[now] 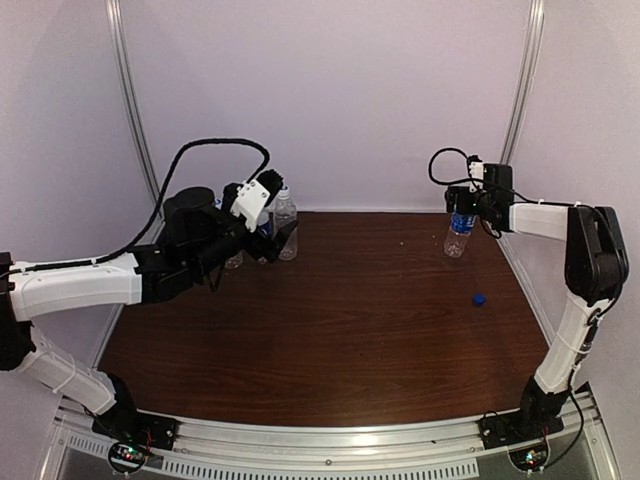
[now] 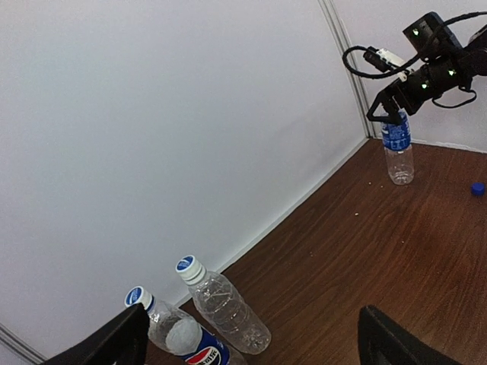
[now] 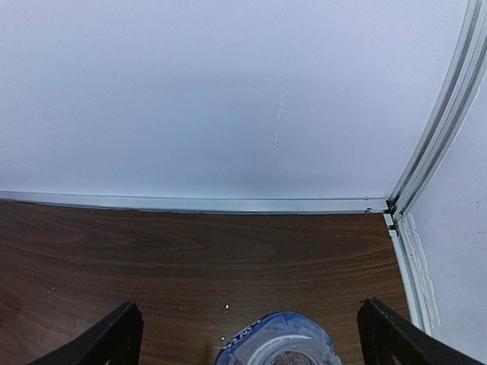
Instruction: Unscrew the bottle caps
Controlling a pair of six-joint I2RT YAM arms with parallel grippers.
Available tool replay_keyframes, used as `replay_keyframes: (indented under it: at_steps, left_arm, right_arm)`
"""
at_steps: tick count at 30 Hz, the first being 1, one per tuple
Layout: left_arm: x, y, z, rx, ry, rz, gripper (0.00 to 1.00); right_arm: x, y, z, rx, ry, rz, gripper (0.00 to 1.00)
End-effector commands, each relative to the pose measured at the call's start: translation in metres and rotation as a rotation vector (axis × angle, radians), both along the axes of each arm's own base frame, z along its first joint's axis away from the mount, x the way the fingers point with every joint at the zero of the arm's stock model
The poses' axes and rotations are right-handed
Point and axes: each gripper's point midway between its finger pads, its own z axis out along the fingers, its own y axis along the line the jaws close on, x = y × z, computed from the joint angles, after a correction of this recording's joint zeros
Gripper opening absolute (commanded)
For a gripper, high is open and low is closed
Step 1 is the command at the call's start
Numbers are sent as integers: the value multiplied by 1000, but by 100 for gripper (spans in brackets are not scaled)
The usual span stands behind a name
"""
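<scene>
My left gripper [image 1: 272, 235] hangs open over a cluster of bottles [image 1: 285, 225] at the back left. In the left wrist view its fingers [image 2: 129, 338] flank a plain clear bottle [image 2: 228, 312] and a Pepsi bottle [image 2: 190, 346], each wearing a white cap with a blue centre [image 2: 188, 266] [image 2: 138, 296]. My right gripper [image 1: 465, 205] stands open just above the blue-label bottle [image 1: 458, 233], not touching it. That bottle's bare open mouth [image 3: 278, 350] shows between the spread fingers [image 3: 122, 334]. A dark blue cap [image 1: 479, 298] lies loose on the table.
The brown table [image 1: 350, 330] meets white walls at the back and both sides. A metal corner post [image 3: 434, 152] rises just right of the blue-label bottle. The left arm's black cable [image 1: 190, 155] loops above the cluster of bottles.
</scene>
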Motion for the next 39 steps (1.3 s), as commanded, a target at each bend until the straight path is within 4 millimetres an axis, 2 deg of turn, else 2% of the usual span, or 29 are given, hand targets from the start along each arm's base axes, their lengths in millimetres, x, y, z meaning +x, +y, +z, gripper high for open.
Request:
replay_keyframes:
  at_steps: [1,5,9,11,14,16,20,23,27,29,34,39]
  left_arm:
    - [28,31,3,-109,52,127,97]
    - [58,86,-2,-251,63,273,97]
    - [74,126,-7,-312,20,384,97]
    - [84,148,-15,-369,22,441,97]
    - [89,177,-32,-430,-13,490,97]
    - [89,189,-41,-451,-65,505,97]
    - [95,190,-62,-415,-192,483,97]
    - [108,183,-76,-432,-179,447,97]
    - [120,198,-88,-469,-186,493,97]
    - [127,200,-91,-489,-172,482,97]
    - [149,180,-102,-434,-144,417,97]
    - [154,181,-98,-415,-185,431,97]
  right_arm:
    - [0,-3,47,-14,-70,-2,100]
    - [-6,1,79,-18,-112,30,100]
    - [-21,12,119,12,-179,87,100]
    - [-31,17,140,40,-216,115,100]
    - [-45,27,163,87,-265,164,100]
    - [-54,34,175,111,-290,195,100]
    - [-70,43,191,156,-329,237,100]
    - [-78,48,197,156,-340,264,100]
    - [-85,48,198,140,-335,267,100]
    - [-88,50,199,140,-337,277,100]
    - [-90,50,200,138,-339,277,100]
    - [-93,50,200,133,-329,276,100]
